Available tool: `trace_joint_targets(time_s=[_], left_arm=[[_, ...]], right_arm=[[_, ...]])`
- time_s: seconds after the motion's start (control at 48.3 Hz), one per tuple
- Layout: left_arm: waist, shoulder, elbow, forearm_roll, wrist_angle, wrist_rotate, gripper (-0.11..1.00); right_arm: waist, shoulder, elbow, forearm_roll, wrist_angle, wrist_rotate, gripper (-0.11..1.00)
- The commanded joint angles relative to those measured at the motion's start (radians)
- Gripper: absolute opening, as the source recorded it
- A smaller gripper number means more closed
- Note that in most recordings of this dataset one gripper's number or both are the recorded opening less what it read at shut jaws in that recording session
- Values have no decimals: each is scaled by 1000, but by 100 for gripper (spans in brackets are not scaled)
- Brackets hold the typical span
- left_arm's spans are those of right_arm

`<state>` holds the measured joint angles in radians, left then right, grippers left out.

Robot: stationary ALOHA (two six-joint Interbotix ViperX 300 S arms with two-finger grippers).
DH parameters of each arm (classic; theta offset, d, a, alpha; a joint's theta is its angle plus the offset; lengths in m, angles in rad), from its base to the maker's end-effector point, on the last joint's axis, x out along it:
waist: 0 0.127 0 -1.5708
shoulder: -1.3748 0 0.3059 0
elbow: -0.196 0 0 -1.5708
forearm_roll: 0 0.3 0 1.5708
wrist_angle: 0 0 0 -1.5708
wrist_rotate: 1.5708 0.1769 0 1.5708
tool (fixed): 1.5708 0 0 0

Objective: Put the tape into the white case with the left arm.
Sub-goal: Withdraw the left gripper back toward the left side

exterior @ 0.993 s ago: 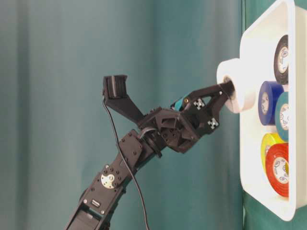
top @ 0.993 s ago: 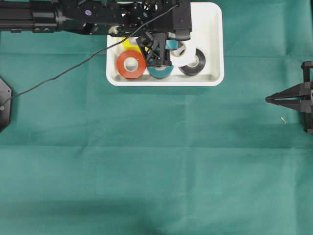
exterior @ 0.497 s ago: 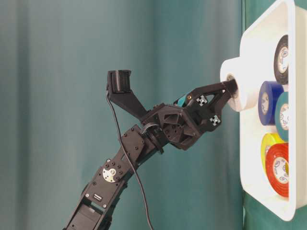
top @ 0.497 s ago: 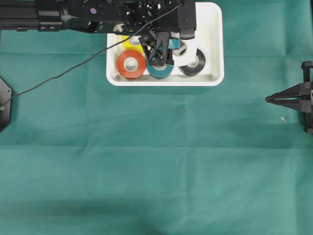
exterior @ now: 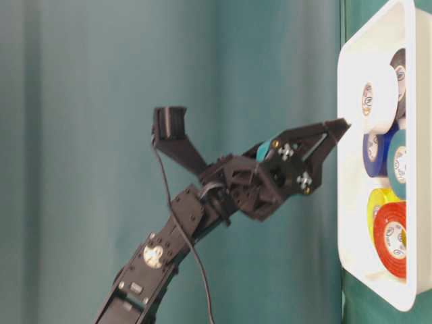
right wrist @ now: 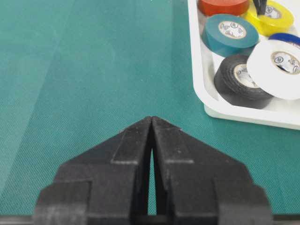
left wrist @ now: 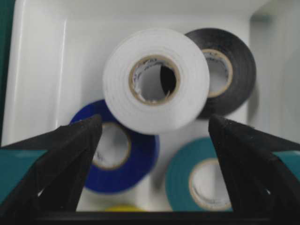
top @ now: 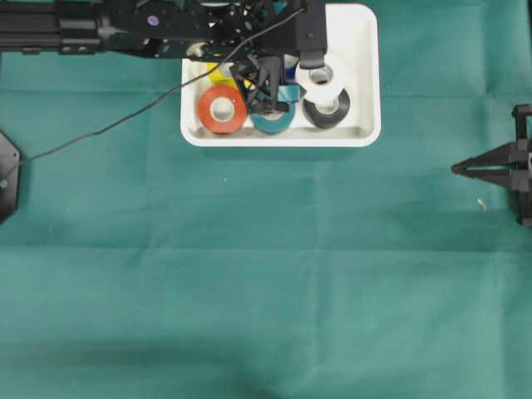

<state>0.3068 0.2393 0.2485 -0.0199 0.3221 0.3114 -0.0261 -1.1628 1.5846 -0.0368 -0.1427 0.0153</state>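
Overhead view: the white case [top: 363, 75], a smooth shallow plastic tray with rounded corners, sits on the table's [top: 266, 274] finely woven green cloth. Inside it lie glossy rings of tape: red roll [top: 221, 109], teal roll [top: 273, 122], black roll [top: 327, 108] and the white tape [top: 322, 73], which rests partly on the black roll. The left hand [top: 268, 86], a black lattice frame, hangs over the case. The right hand [top: 461, 169] rests far off at the right edge, its pointed tips together.

Table-level view: the left hand [exterior: 333, 136] has its jaws spread, released, one tip close by the white tape.

Left wrist view: the teal-banded fingers [left wrist: 61, 154] stand wide apart; the white tape lies free between and beyond them, overlapping the blue roll [left wrist: 119, 157].

Right wrist view: the right hand's matte black jaws are clenched, holding nothing.
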Motion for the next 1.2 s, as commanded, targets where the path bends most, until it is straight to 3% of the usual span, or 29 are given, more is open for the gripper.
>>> trace_joint_targets(time_s=[0.0,0.269,0.6,1.18], left_arm=[[0,-80,18,-5,-3,-3,98],[-35,-207,184,-8,-37,-9,97],[-121,-330,345,-6,-75,-121,97],[-290,-459,512,-8,-100,-239,97]], right_arm=[[-2,8,-11,0,-9,3,-9],[-2,8,-11,-2,-9,3,-9],[-2,8,-11,-2,-9,3,-9],[-2,8,-11,0,-9,3,-9]])
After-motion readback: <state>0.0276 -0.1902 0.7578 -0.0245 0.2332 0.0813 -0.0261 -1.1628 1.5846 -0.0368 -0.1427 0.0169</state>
